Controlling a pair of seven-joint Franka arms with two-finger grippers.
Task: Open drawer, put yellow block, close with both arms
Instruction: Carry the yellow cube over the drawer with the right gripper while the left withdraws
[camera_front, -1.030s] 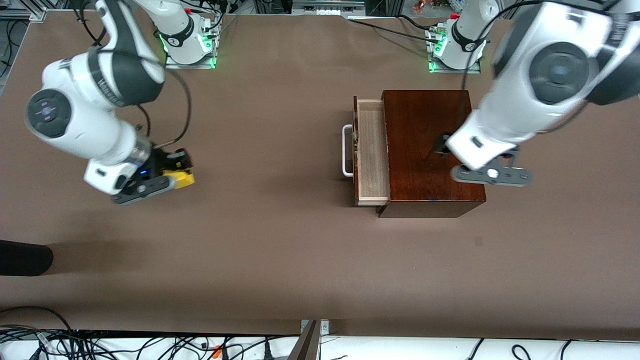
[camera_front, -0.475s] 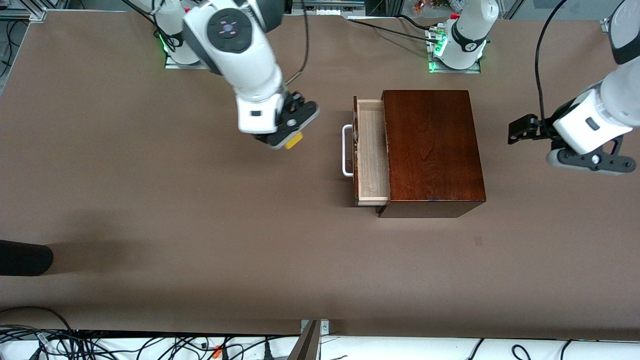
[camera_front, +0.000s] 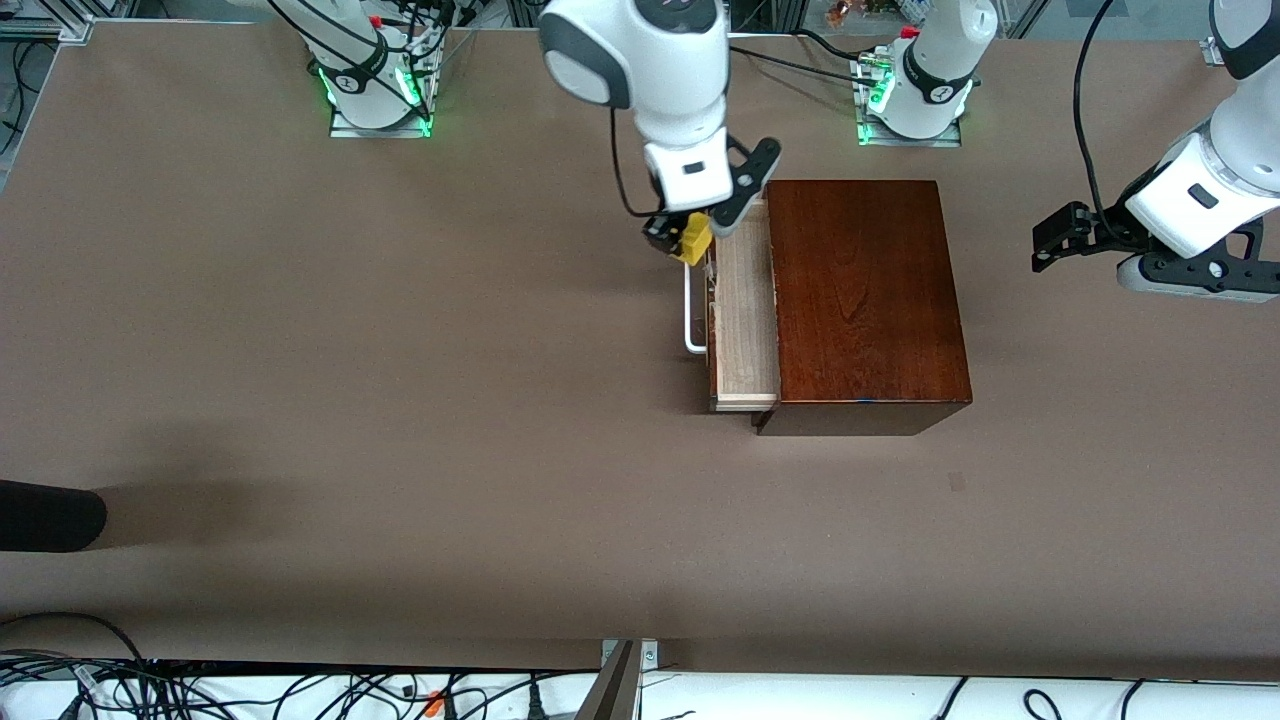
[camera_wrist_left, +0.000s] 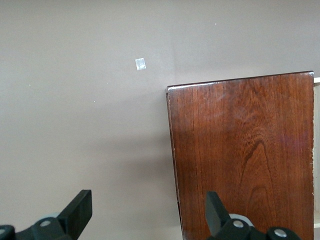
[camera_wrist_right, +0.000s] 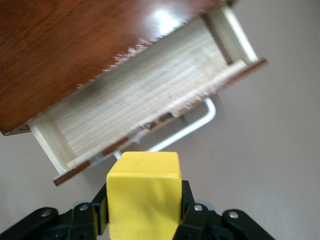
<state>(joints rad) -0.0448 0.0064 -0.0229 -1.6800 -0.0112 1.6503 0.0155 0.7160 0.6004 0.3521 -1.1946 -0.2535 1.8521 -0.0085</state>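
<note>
Your inventory, placed against the wooden box:

1. Wooden box (camera_front: 866, 300): glossy dark reddish-brown, resting flat on the brown table (camera_front: 400, 450), toward the left arm's end of it. You see its top grain in the left wrist view (camera_wrist_left: 240, 150).

2. Drawer (camera_front: 744, 310): pulled part-way out of the box on the side that faces the right arm's end of the table. Pale wood lining, dark front panel, white U-shaped handle (camera_front: 692, 310). Contents: nothing on the stretch of lining you can see, in the front view or the right wrist view (camera_wrist_right: 145, 95).

3. Yellow block (camera_front: 693, 240): not in the drawer. It is gripped in the right pincer (camera_front: 680, 238), held in the air over the drawer's front edge and handle, at the corner farther from the front camera. The right wrist view shows the block (camera_wrist_right: 143, 192) squeezed between the two black fingers (camera_wrist_right: 187, 205), with the open drawer below it.

4. Left pincer (camera_front: 1060, 238): over bare table just beside the box, toward the left arm's end. Its fingers (camera_wrist_left: 75, 215) stand wide apart and hold nothing; this arm waits.
</note>
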